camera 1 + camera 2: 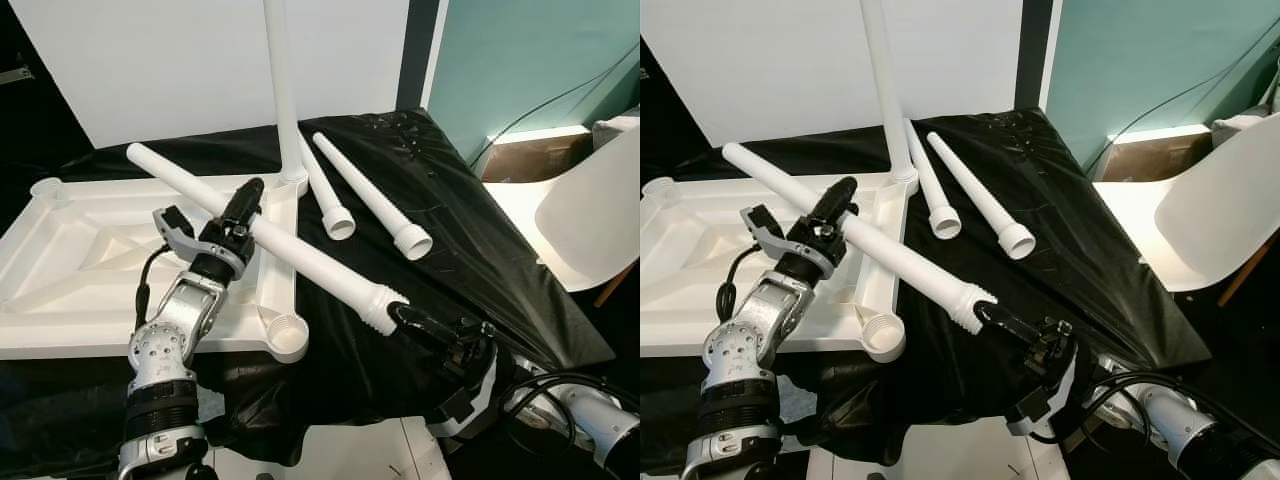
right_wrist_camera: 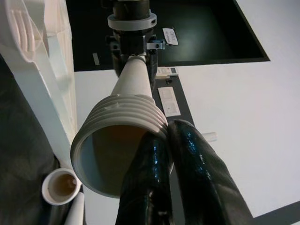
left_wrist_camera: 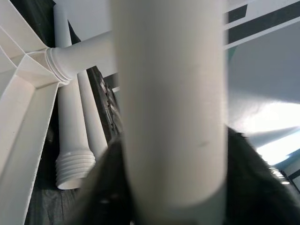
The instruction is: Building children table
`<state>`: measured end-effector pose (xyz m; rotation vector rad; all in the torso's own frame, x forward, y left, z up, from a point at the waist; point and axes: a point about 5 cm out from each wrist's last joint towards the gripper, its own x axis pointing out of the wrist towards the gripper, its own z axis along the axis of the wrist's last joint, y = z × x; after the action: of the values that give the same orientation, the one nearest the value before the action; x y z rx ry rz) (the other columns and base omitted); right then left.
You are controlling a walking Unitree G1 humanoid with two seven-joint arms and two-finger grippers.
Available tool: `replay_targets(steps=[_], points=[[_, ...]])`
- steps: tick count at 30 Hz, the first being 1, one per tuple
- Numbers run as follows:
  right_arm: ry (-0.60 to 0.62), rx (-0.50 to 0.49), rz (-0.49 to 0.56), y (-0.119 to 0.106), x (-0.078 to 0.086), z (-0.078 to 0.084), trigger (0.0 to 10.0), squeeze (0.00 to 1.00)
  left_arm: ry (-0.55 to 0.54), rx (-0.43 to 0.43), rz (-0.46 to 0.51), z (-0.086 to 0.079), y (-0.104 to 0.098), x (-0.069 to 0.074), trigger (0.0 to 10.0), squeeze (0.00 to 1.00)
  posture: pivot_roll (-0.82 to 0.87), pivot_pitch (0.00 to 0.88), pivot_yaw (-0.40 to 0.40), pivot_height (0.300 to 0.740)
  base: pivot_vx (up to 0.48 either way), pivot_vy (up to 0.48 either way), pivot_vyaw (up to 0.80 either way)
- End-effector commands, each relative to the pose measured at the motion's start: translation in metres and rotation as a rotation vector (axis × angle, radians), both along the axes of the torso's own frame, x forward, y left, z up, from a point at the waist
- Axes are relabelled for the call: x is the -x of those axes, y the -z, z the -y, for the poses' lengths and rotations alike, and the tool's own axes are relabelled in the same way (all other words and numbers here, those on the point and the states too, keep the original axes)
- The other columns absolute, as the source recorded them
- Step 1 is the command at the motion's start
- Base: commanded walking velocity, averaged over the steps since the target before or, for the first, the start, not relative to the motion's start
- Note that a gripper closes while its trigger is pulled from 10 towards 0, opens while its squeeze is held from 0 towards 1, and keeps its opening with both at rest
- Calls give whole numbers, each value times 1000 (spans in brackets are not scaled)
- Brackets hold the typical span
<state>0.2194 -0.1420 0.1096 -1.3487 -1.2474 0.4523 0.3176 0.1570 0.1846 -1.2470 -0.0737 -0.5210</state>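
Left eye view: an upturned white plastic tabletop (image 1: pixel 70 250) lies on a black cloth (image 1: pixel 470 230), ribbed underside facing up.
Held leg: a long white table leg (image 1: pixel 300 255) slants across the near right corner of the tabletop, plain end up over the tabletop, threaded end low over the black cloth.
Left gripper: the left gripper (image 1: pixel 243 205) is clamped round the held leg near its middle, one black finger lying along the top of the tube.
Right gripper: the right gripper (image 1: pixel 405 315) meets the threaded end of the held leg; in the right wrist view its two black fingers (image 2: pixel 187 178) lie close together, one inside the threaded rim and one outside it, so it is touching, but a firm grasp cannot be told.
Fitted leg: one leg (image 1: pixel 283 90) stands upright in the far right corner socket of the tabletop.
Empty sockets: an open round socket (image 1: pixel 287 333) sits at the near right corner, just below the held leg; another (image 1: pixel 48 187) is at the far left corner.
Spare legs: two more legs (image 1: pixel 372 197) lie on the black cloth beside the fitted leg, threaded ends toward the robot.
Surroundings: a white chair (image 1: pixel 590 215) stands to the right and a white panel (image 1: pixel 180 60) leans behind the tabletop.
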Motion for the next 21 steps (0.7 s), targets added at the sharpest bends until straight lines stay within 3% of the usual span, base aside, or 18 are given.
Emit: replay_targets(steps=[1, 11, 12, 16, 18, 19, 20, 21], points=[[-6, 21, -47, 4, 0, 4, 10000, 0, 118, 77, 378, 3, -20, 12, 0, 0, -107, 0, 53, 740, 0, 0, 0], [68, -39, -83, 4, -2, 9, 10000, 0, 36, 130, 376, -8, -22, 11, 0, 0, -108, 0, 59, 740, 0, 0, 0], [93, -57, -106, 7, -2, 12, 10000, 1000, 30, 156, 368, -10, -22, 10, 0, 0, -106, 0, 57, 740, 0, 0, 0], [105, -61, -124, 10, -1, 15, 10000, 1000, 39, 161, 376, -10, -23, 11, 0, 0, -106, 0, 57, 740, 0, 0, 0], [136, -125, -210, 16, 3, 18, 10000, 1000, 56, 160, 392, -9, -25, 13, 0, 0, -101, 0, 57, 740, 0, 0, 0], [149, -187, -304, 17, 4, 18, 10000, 251, 58, 157, 396, -8, -26, 14, 0, 0, -102, 0, 56, 740, 0, 0, 0], [149, -187, -304, 17, 4, 18, 10000, 251, 58, 157, 396, -8, -26, 14, 0, 0, -102, 0, 56, 740, 0, 0, 0], [152, -231, -367, 17, 4, 18, 10000, 251, 57, 157, 397, -8, -26, 14, 0, 0, -102, 0, 56, 740, 0, 0, 0]])
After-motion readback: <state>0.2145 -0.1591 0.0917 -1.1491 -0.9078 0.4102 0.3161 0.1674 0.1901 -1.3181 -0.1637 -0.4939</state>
